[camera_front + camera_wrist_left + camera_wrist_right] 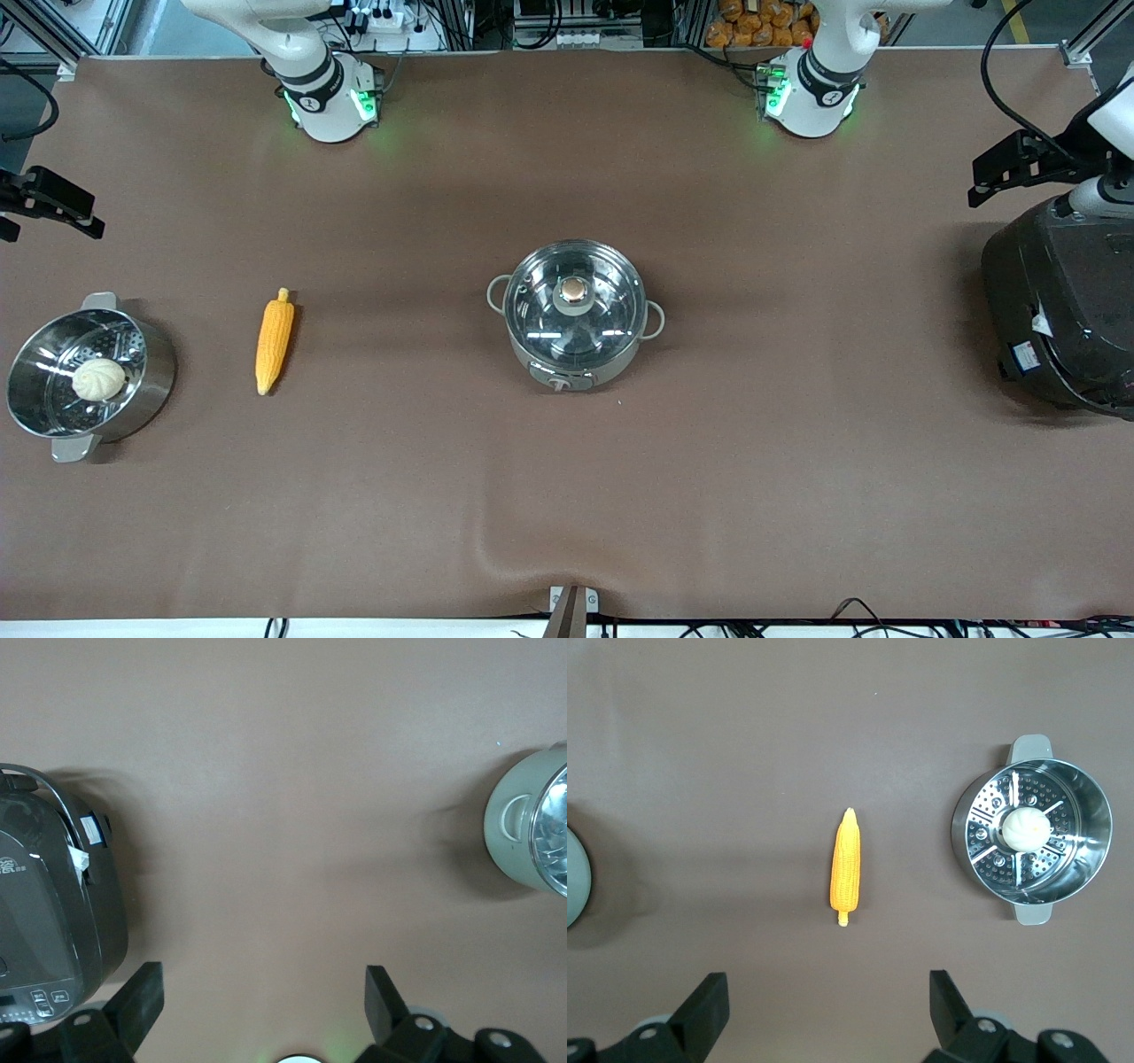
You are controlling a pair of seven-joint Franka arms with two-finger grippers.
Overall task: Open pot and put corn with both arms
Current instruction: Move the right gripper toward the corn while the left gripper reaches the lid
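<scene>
Lidded steel pot (575, 315); tapered yellow-orange corn (274, 340) beside

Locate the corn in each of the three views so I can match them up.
Front view: the corn lies on the table between the steamer pot and the lidded pot, toward the right arm's end.
Left wrist view: not in it; only the rice cooker and the lidded pot's edge show.
Right wrist view: mid-frame, beside the steamer pot, above the open right claw.
Shared landmark: the lidded pot, partly visible in all three views.
</scene>
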